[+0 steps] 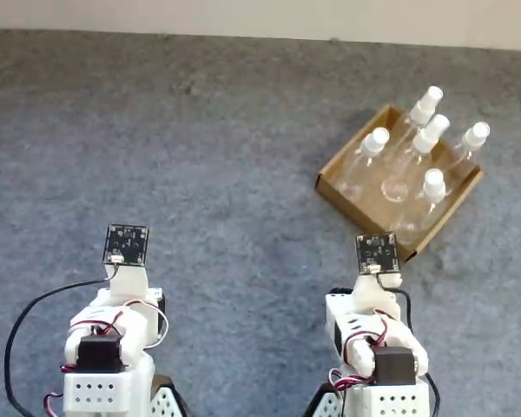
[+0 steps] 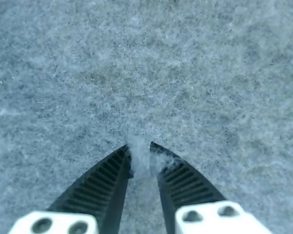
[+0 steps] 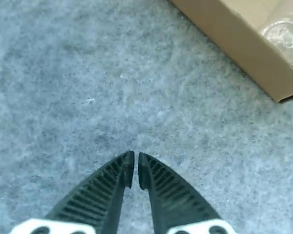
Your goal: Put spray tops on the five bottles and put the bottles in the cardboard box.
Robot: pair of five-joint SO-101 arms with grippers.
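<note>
Room to pass: grey felt (image 1: 200,148) runs open from 9 through 12 o'clock and across the centre. Obstacle, 2 o'clock: cardboard box (image 1: 339,198), set cornerwise, packed with five upright bottles (image 1: 431,130), spray tops above the rim, narrow gaps between. Obstacle, 5 o'clock: right arm (image 1: 373,343), a strip of felt between it and the box wall. Obstacle, 7 o'clock: left arm (image 1: 113,334), felt all round.

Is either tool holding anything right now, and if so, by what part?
Nothing is held. Left tool and right tool are empty above the carpet; the bottles are in the cardboard box.
</note>
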